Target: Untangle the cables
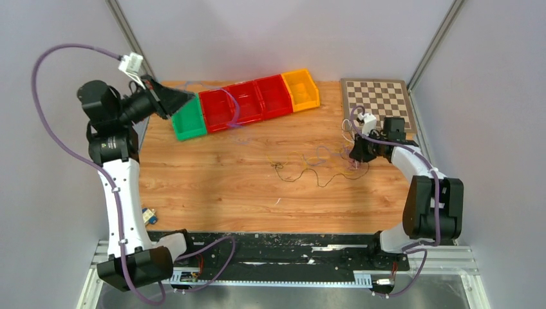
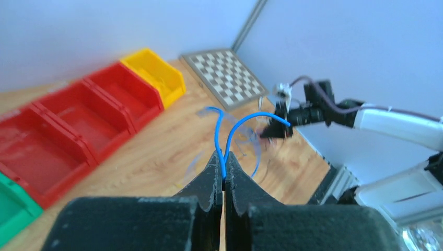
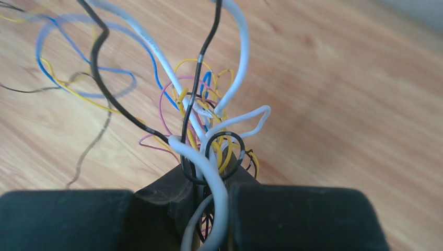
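My left gripper (image 2: 223, 157) is raised beside the green bin and shut on a thin blue cable (image 2: 218, 138), which loops out from between its tips toward the table's middle. In the top view that gripper (image 1: 190, 98) is at the far left, and the blue cable (image 1: 235, 111) trails across the red bins. The tangle of cables (image 1: 320, 162) lies on the wood at centre right. My right gripper (image 1: 355, 158) sits at the tangle's right end. In its wrist view the right gripper (image 3: 214, 172) is shut on a knot of white, black, yellow and pink cables (image 3: 214, 125).
A row of bins runs along the back: a green bin (image 1: 188, 119), red bins (image 1: 244, 102) and a yellow bin (image 1: 301, 89). A chessboard (image 1: 376, 96) lies at the back right. A small blue-and-white object (image 1: 149, 215) sits by the table's left edge.
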`<action>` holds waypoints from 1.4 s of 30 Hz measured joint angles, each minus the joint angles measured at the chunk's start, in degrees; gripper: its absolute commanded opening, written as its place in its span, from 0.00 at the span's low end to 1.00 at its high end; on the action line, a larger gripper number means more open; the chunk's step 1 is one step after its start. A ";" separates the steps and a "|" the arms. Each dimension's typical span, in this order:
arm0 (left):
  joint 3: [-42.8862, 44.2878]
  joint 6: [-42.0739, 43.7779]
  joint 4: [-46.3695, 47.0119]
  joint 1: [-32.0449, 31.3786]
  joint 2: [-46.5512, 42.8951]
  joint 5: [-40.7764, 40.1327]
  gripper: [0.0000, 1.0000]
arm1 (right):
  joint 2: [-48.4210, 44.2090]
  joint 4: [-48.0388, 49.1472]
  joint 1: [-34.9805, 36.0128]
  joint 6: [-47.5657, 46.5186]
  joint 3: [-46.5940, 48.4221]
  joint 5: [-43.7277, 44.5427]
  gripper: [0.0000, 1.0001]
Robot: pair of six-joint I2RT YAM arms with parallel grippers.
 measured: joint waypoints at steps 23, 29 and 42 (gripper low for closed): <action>18.69 -3.72 6.84 6.80 13.16 -3.96 0.00 | 5.60 -9.81 -3.93 -6.99 3.85 -2.67 0.05; 16.46 1.92 4.33 5.07 17.97 -8.81 0.03 | 3.98 -10.34 -2.25 -3.17 8.96 -5.60 0.06; 15.93 8.68 6.12 5.03 31.28 -17.59 0.00 | 3.85 -11.39 -0.46 1.22 12.57 -6.99 0.06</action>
